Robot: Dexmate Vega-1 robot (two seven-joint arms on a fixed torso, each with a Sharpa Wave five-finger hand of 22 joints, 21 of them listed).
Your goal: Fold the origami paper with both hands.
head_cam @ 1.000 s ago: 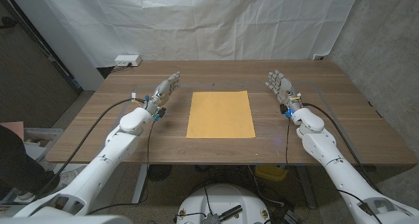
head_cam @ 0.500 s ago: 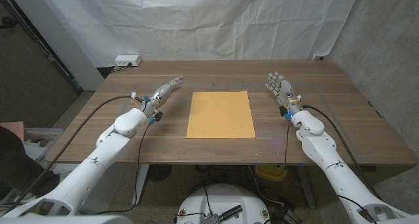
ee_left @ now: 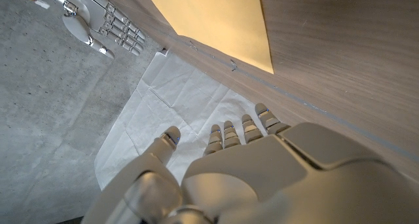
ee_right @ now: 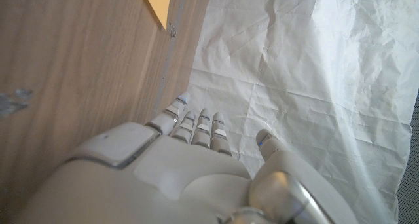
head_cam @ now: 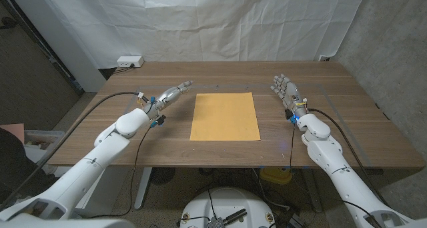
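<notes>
We see the flat, unfolded sheet of orange-yellow origami paper (head_cam: 224, 116) lying in the middle of the brown wooden table (head_cam: 347, 121), its long sides running away from the robot. Neither hand touches it.

Our left hand (head_cam: 169, 95) is just beside the paper's far left corner, apart from it, with the fingers stretched out straight and pointing toward that corner. It holds nothing. In the left wrist view the same hand (ee_left: 236, 158) shows its fingers (ee_left: 226, 133) extended side by side and the thumb set a little apart, with the paper's corner (ee_left: 216, 21) beyond them on the table; the other hand (ee_left: 98, 21) appears across the sheet, fingers also straight.

Our right hand (head_cam: 285, 89) stands near the paper's far right corner, a clear strip of bare table between them. Its fingers are extended and level, pointing away from the robot, and it holds nothing. In the right wrist view this hand (ee_right: 190, 165) has its fingers (ee_right: 196, 129) extended together and the thumb off to one side, with a small corner of the paper (ee_right: 160, 4) visible on the wood.

A crumpled white backdrop sheet (head_cam: 233, 21) hangs behind the table, and a white power strip (head_cam: 129, 61) sits at the far left corner.
</notes>
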